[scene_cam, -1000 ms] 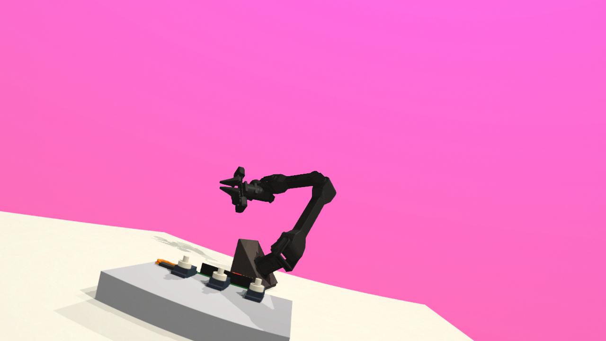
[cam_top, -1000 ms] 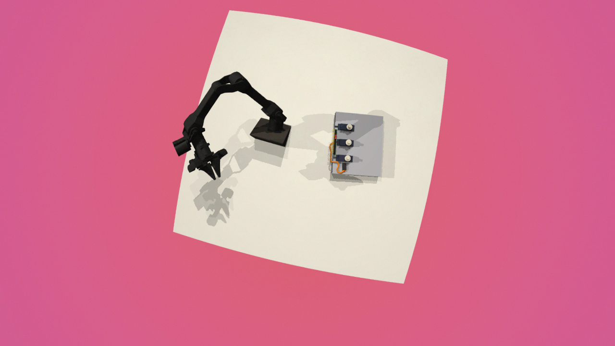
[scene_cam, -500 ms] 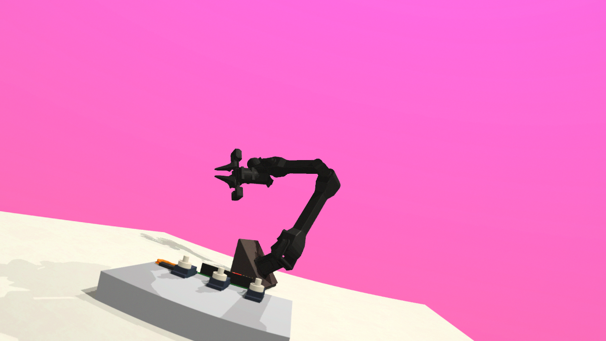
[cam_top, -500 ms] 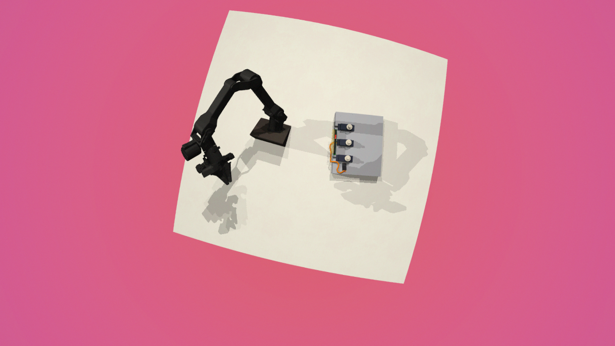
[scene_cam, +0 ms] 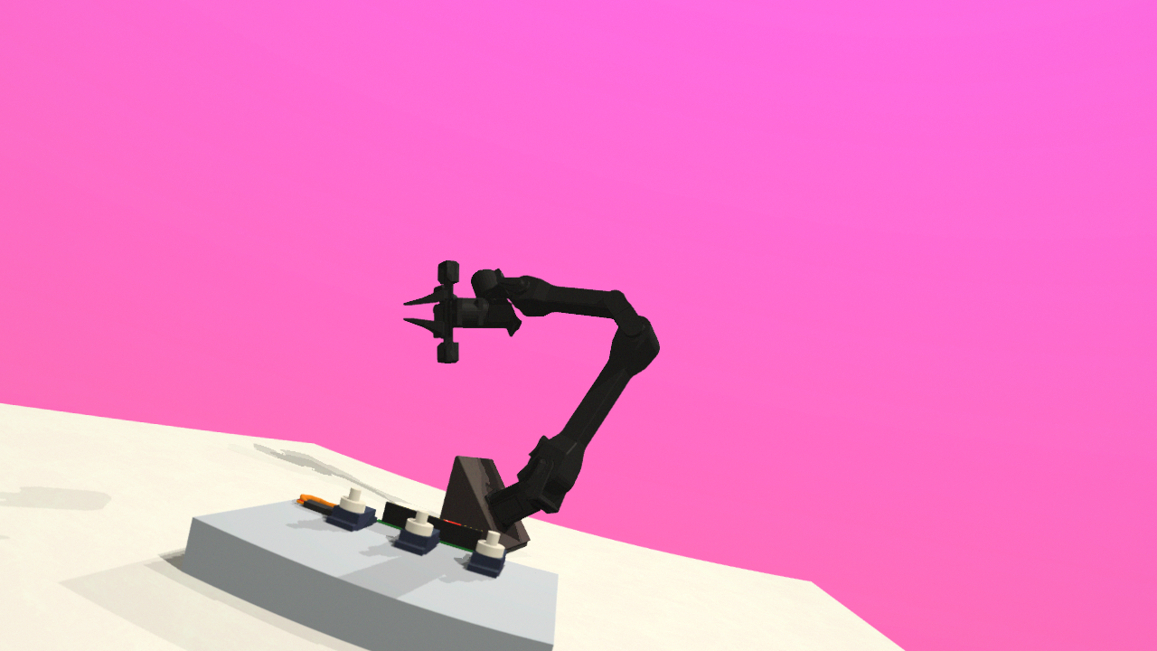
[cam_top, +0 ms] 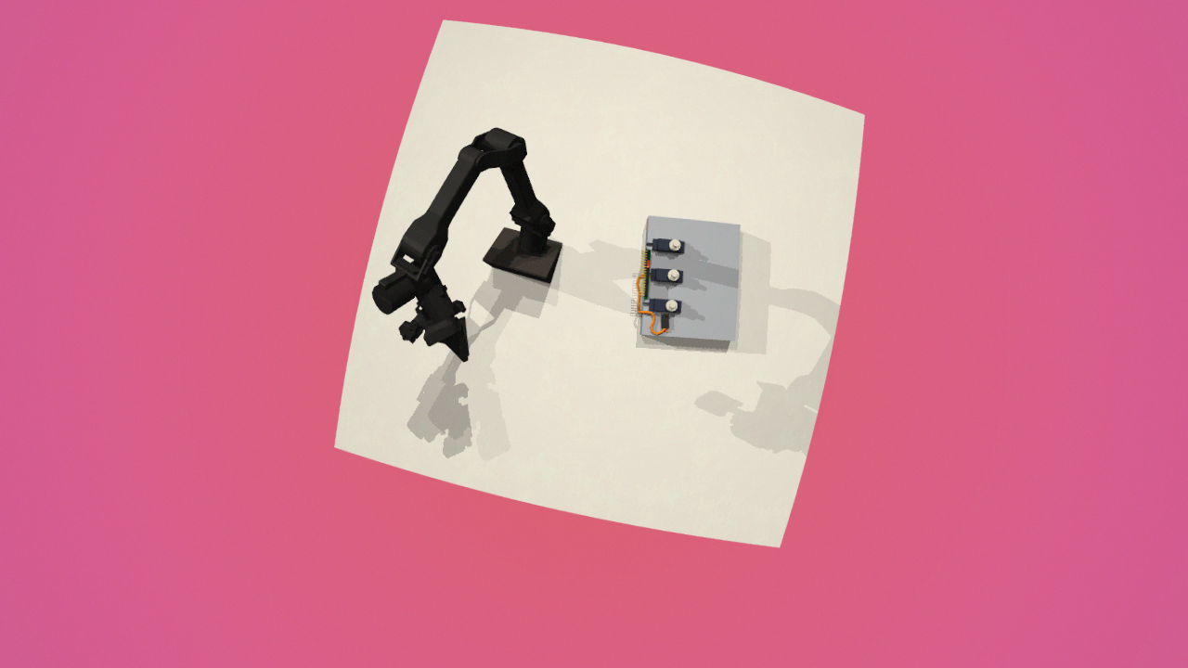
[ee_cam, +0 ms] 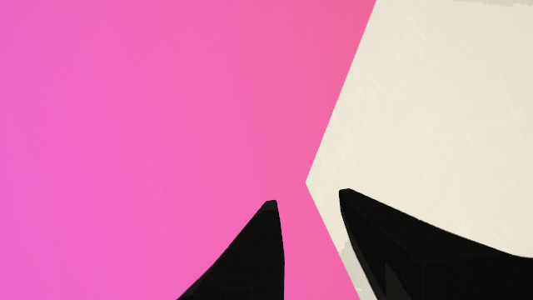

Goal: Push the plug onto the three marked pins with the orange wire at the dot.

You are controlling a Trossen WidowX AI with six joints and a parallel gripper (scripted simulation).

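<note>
The grey holder carries three dark blue servos with white hubs, one of them the middle servo. An orange lead runs along the holder's pin edge and curls to a small dark piece on the holder's corner, which looks like the plug. The pin row is beside a green strip; a red mark shows there, but its dot is too small to see. My gripper is partly open and empty, high up and far from the plug.
The arm's base stands on the pin-row side of the holder. The cream table bears shadows of the arm and ends at its edge against a pink background. The wrist view shows neither holder nor plug.
</note>
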